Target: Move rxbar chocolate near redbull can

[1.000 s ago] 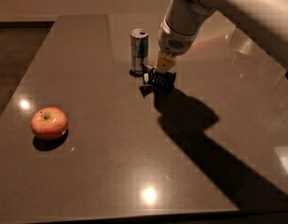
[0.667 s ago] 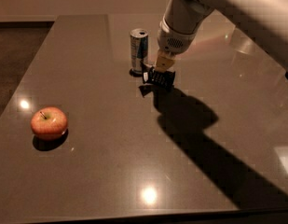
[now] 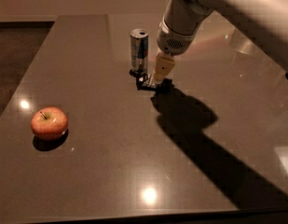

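rxbar chocolate (image 3: pixel 144 83) seemingly under gripper (image 3: pixel 155 81), beside redbull can (image 3: pixel 139 50)

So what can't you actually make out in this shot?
- Camera view: the flat black snack bar is mostly hidden under the pincer, low beside the slim silver-blue metal can.
- Whether bar and can touch: too dark and small to tell.
- The robot's white arm: cut off by the top and right edges.
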`<state>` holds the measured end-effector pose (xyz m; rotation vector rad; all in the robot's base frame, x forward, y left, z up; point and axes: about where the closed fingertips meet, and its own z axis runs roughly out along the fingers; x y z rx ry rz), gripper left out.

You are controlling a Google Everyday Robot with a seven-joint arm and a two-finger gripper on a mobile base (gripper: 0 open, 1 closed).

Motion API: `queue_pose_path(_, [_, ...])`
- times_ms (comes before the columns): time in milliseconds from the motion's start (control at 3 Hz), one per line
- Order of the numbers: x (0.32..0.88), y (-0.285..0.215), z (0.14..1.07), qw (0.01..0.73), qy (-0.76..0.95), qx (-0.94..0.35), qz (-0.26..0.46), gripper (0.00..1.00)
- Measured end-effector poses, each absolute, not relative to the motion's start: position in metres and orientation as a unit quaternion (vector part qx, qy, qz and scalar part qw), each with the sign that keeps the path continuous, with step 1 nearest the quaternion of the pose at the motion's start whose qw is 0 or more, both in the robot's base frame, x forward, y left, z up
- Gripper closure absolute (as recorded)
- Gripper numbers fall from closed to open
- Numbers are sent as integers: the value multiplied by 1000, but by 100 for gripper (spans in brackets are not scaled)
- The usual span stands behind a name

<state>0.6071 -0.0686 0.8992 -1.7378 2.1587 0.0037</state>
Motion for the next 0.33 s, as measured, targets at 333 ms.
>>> queue_pose_path(333, [607, -68, 899, 184, 765, -617, 1, 0])
